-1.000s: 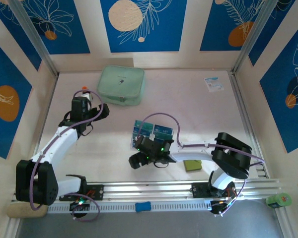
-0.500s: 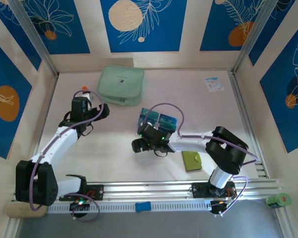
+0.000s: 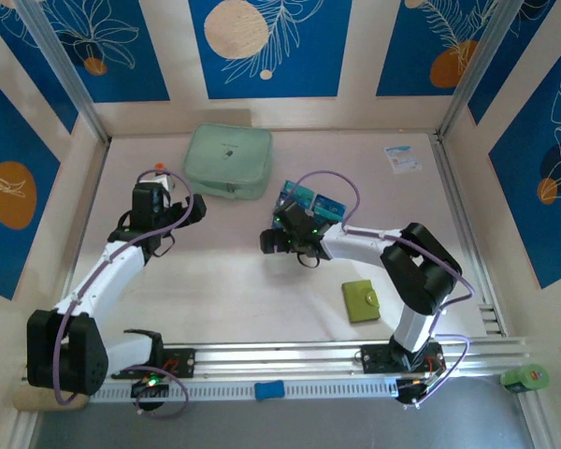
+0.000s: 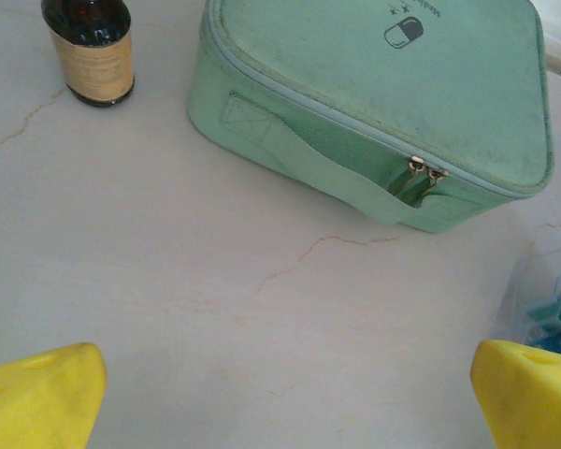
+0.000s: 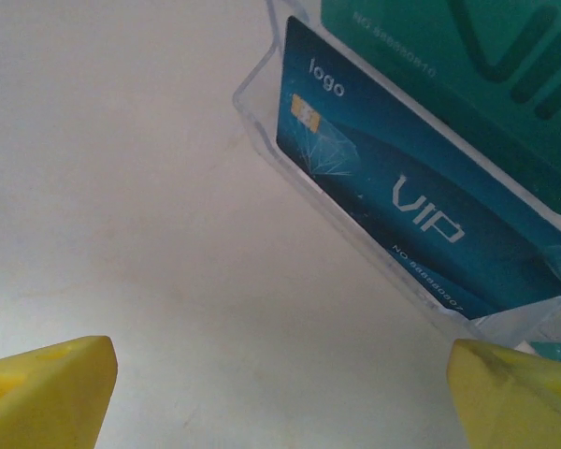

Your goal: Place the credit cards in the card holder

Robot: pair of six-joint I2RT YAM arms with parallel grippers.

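Right gripper [image 3: 279, 239]: jaws spread wide, nothing between them. It sits at mid-table, just beside the credit cards [image 3: 307, 200]. From above, the arm's dark wrist covers the near edge of the set, so the cards cannot be counted. In the right wrist view the two yellow fingertips [image 5: 42, 393] are cut off at the bottom corners, with bare table between them. Ahead and to the right, a blue card marked "VIP" [image 5: 393, 215] lies in a clear tray [image 5: 262, 122]. A teal card [image 5: 467, 56] lies beyond it, cropped by the frame. The small number on the blue card is too blurred to read in full.

Card holder [image 3: 361, 301]: olive, lying flat on the table [image 3: 215, 271] near the right arm's base, well apart from the cards. It is folded shut.

Left gripper [image 3: 189, 208]: released, holding nothing, jaws wide with only the yellow tips [image 4: 37, 398] visible at the frame corners. It faces the mint pouch [image 4: 383, 103], which is zipped. A brown bottle [image 4: 89, 47] stands beside the pouch with its top cropped. A paper packet [image 3: 402, 157] lies at the far right.
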